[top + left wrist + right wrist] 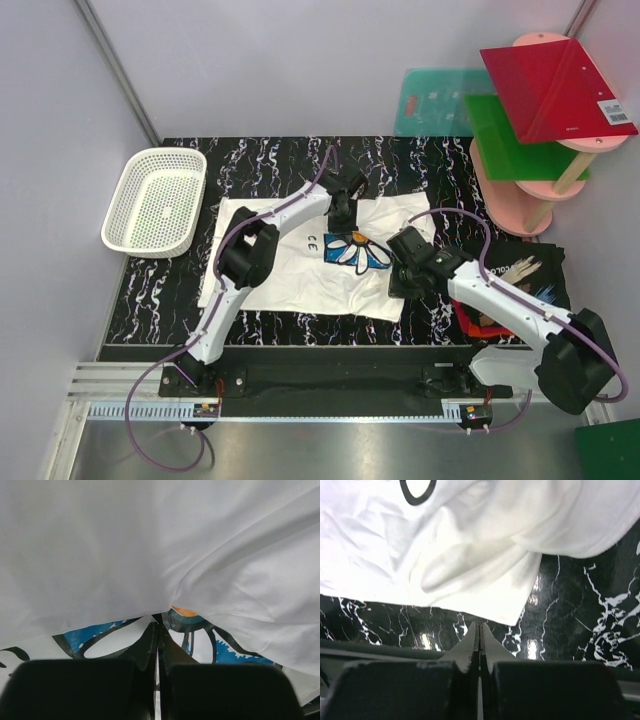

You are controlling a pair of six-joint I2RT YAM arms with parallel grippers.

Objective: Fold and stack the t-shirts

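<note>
We're well along here. The white daisy tee [290, 270] is lying mostly flat mid-table, with a flap lying over the print's 12 o'clock edge. Our left gripper [158, 627] is sitting clenched right at that flap, but we can't tell if it's pinching cloth. Our right gripper [479, 625] is hovering clenched and empty off the tee's 4 o'clock corner. The black tee [520, 262] and red-orange tee [478, 322] are sitting folded in a stack at 3 o'clock, so we're guessing only the white tee's folding and stacking is ahead.

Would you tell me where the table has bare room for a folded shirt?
Bare marble along the far edge, between the basket and the pink stand, beyond the white tee. The right is crowded by the black tee.
</note>
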